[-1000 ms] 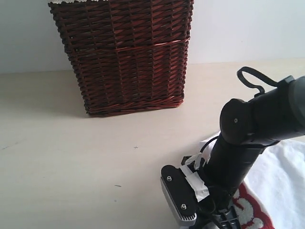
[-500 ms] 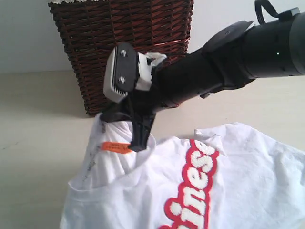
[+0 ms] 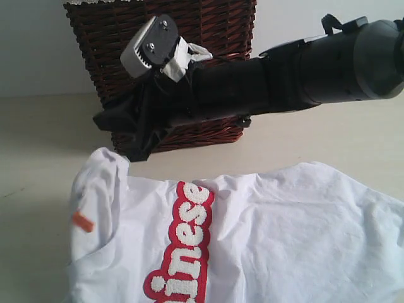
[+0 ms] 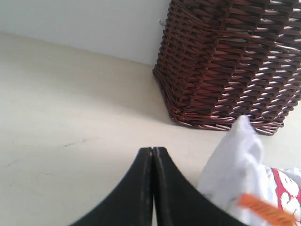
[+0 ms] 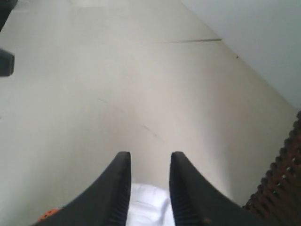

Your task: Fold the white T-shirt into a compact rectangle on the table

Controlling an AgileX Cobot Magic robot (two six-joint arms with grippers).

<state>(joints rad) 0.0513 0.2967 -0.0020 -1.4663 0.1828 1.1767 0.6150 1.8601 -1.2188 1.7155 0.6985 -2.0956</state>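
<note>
- Cotton of white T-shirt (image 3: 284,214): soft, light, limp; likely to bunch and slip when dragged.
- Lies rumpled on table (image 3: 44,158), before basket (image 3: 189,38).
- Best pinched at collar edge near orange neck tag (image 3: 82,221).
- Parted, holding nothing: right gripper (image 5: 149,160), by the raised fold.
- Clenched shut, empty: left gripper (image 4: 153,150).

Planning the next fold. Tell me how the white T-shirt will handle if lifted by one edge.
Probably floppy: the white T-shirt lies in soft wrinkles and its collar end bunches up. Likely light, since the cloth looks thin, so a pinch should lift it with the rest trailing. It may slide rather than catch on the smooth table.
</note>
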